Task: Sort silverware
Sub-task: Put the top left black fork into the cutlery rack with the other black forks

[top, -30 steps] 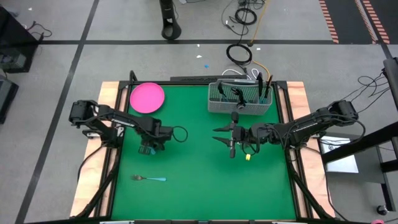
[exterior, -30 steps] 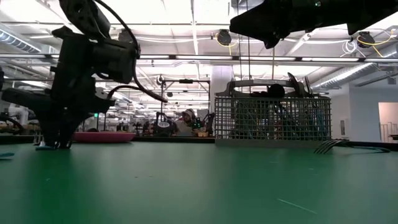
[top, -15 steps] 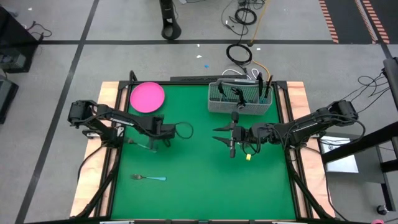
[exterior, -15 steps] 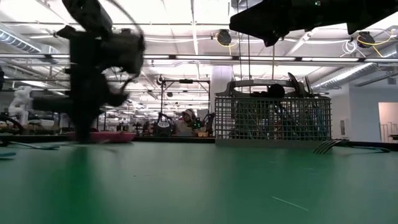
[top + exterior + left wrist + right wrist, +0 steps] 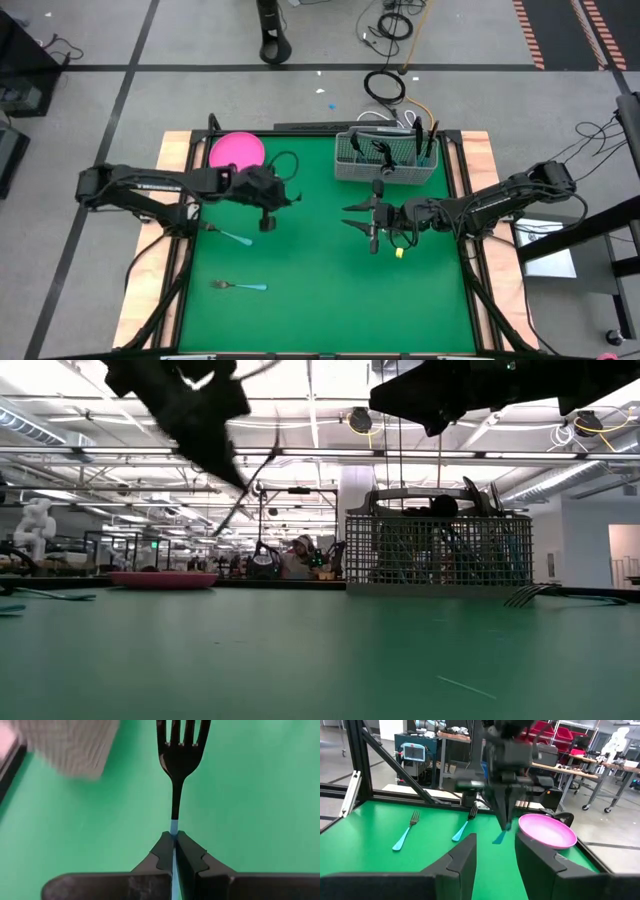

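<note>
Since 1 second ago, our left gripper [image 5: 267,212] has come up off the mat and swung toward the table's middle, and it is now clamped on a fork [image 5: 181,760]; in the left wrist view we see the blue handle pinched between the closed fingers [image 5: 162,857] and the dark tines pointing away over the green mat [image 5: 320,290]. From the right wrist view we see that same fork hanging handle-down from the left gripper [image 5: 505,817], above the mat and just beside the pink plate [image 5: 548,831]. Our right gripper [image 5: 358,221] hovers right of the table's middle, its fingers apart and holding nothing that we can see. 2 more pieces lie flat on the mat on the left side: one [image 5: 230,236] near the left edge, below the left arm, and a second fork [image 5: 238,287] nearer the front edge; the right wrist view shows both lying apart from each other. We see the pink plate [image 5: 237,154] in the back left corner and the gray wire mesh basket [image 5: 386,160] at the back right, with several pieces standing upright in it. In the low view the basket [image 5: 438,555] blocks the room behind it, and a dark fork head [image 5: 530,596] lies on the mat at its right.
</note>
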Controlling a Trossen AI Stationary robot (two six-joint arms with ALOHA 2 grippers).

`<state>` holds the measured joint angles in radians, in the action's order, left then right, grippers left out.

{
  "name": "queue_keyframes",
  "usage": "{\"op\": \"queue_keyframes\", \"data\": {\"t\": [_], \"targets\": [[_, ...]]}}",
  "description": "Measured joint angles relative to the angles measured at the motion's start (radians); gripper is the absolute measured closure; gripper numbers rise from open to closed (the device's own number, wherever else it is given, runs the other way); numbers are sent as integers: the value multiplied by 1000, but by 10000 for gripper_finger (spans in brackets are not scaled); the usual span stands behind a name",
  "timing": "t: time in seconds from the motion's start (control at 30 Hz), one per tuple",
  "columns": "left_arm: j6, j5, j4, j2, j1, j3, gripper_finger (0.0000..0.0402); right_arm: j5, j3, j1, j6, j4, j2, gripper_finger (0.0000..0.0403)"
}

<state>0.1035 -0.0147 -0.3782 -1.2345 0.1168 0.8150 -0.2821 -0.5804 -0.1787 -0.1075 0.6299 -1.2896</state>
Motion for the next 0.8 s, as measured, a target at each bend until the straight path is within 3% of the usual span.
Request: {"op": "queue_keyframes", "data": {"t": [0.13,0.53,0.8], "targets": [[-60,-108,197,27,-3,-21,399,0,0,0,23,-4,0,277],[-219,-205,636,-81,-69,-22,400,-8,0,2,126,-10,-1,274],[-222,-235,882,-177,-104,-22,400,13,0,2,201,0,-1,227]]}}
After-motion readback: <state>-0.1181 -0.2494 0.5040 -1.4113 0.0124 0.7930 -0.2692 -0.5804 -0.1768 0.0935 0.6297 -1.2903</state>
